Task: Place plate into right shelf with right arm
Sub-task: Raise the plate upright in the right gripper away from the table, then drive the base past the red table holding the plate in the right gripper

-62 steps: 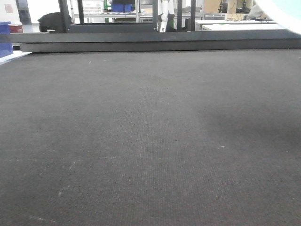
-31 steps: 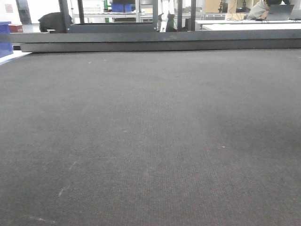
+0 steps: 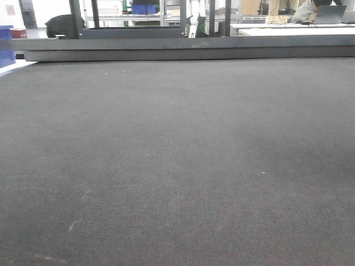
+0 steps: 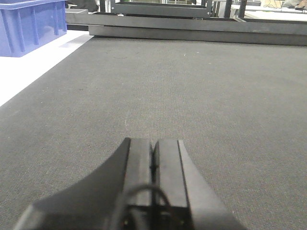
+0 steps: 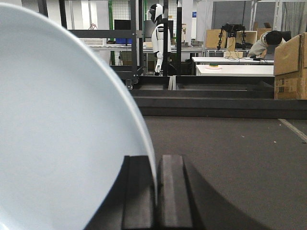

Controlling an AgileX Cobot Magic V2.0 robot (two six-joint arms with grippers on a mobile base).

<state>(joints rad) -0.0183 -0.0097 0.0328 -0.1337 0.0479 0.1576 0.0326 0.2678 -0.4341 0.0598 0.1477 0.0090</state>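
Note:
The white plate (image 5: 62, 129) fills the left half of the right wrist view, standing on edge. Its thin rim runs down between the two black fingers of my right gripper (image 5: 156, 162), which is shut on it, above the dark mat (image 5: 230, 158). In the left wrist view my left gripper (image 4: 153, 144) is shut with nothing in it, low over the same mat (image 4: 192, 86). Neither arm nor the plate shows in the front view. The right shelf is out of view.
A black frame rail (image 3: 188, 49) bounds the mat's far edge. A blue bin (image 4: 29, 24) stands on a white surface at the far left. A cardboard box (image 5: 290, 67) is at the right. Beyond are tables, distant racking and a white humanoid figure (image 5: 157, 38).
A second ago a white plate edge showed in the front view's top right corner; it has since left that view. The mat is unchanged.

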